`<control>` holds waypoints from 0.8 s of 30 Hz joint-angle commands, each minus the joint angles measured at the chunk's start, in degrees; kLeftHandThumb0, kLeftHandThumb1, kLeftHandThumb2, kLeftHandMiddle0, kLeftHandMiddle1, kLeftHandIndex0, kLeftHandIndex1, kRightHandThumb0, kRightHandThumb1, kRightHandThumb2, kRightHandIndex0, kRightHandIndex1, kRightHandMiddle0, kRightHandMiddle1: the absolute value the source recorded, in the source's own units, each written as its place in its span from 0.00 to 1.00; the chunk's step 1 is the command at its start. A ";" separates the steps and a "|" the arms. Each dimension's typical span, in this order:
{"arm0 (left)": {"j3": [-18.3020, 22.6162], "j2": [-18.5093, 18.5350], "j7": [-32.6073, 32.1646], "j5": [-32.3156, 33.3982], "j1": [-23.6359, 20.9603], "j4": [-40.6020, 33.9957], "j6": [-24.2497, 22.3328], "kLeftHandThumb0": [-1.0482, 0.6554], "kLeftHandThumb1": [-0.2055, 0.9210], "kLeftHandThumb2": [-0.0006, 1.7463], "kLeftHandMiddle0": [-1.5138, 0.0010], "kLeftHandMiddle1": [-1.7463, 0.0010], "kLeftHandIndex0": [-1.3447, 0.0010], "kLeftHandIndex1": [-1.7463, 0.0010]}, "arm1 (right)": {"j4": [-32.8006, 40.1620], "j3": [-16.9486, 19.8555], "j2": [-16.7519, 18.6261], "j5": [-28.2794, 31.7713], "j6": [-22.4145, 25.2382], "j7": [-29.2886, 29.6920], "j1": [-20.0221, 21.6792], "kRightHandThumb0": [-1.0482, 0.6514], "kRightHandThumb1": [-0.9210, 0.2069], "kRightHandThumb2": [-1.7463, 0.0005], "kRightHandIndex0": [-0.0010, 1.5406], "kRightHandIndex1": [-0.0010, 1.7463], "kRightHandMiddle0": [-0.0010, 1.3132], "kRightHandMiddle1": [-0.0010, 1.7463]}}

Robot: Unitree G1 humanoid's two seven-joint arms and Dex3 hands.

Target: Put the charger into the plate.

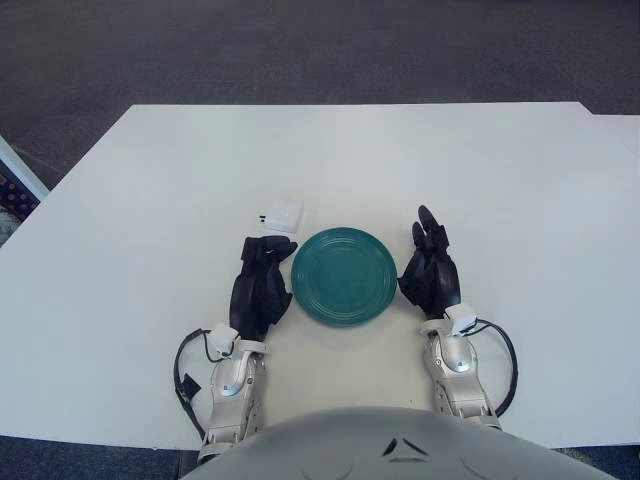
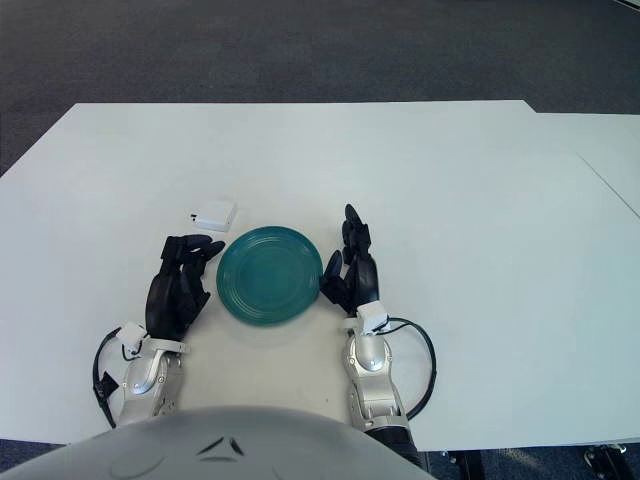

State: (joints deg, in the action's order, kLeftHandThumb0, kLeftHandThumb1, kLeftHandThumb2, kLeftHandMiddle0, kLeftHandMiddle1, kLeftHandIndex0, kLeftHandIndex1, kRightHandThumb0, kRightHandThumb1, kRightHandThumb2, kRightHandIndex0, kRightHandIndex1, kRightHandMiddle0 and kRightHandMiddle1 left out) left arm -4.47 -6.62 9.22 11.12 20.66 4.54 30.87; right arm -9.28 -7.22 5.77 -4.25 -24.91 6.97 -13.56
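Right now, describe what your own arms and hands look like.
Both hands, the left hand and the right hand, are black with several jointed fingers each. A small white tag sits at each wrist. The forearms are silver-grey metal with dark joints. A black cable loops out beside each forearm.

charger (image 1: 283, 215): small, white, laid flat, prongs pointed left, just beyond plate's far-left rim | plate (image 1: 344, 276): round, teal, set upright, nothing held inside, table's near centre
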 commanded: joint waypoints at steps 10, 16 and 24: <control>-0.14 -1.10 3.85 5.05 0.94 2.76 -2.25 0.00 1.00 0.44 0.87 0.95 1.00 0.34 | -2.11 -0.11 0.97 -0.51 2.72 1.09 -3.17 0.22 0.00 0.42 0.05 0.00 0.00 0.15; 0.26 -1.40 3.78 5.90 1.13 2.24 -3.61 0.00 1.00 0.42 0.81 0.95 1.00 0.24 | -1.40 -0.12 1.06 0.45 3.19 0.60 -3.44 0.22 0.00 0.42 0.06 0.00 0.00 0.18; 0.78 -1.27 2.85 5.23 0.57 2.53 -4.39 0.00 1.00 0.42 0.84 0.98 1.00 0.31 | -2.18 -0.12 0.93 0.89 3.65 0.24 -2.82 0.23 0.00 0.41 0.05 0.00 0.00 0.17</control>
State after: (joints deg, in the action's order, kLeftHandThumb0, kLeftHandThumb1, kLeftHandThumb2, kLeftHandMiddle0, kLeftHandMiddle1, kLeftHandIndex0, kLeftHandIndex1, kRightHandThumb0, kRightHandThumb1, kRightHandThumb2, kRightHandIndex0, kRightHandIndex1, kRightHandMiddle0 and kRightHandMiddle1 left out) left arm -4.20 -6.57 12.80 16.21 20.30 4.17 27.67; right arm -8.34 -7.45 5.81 -3.64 -23.91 7.09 -14.14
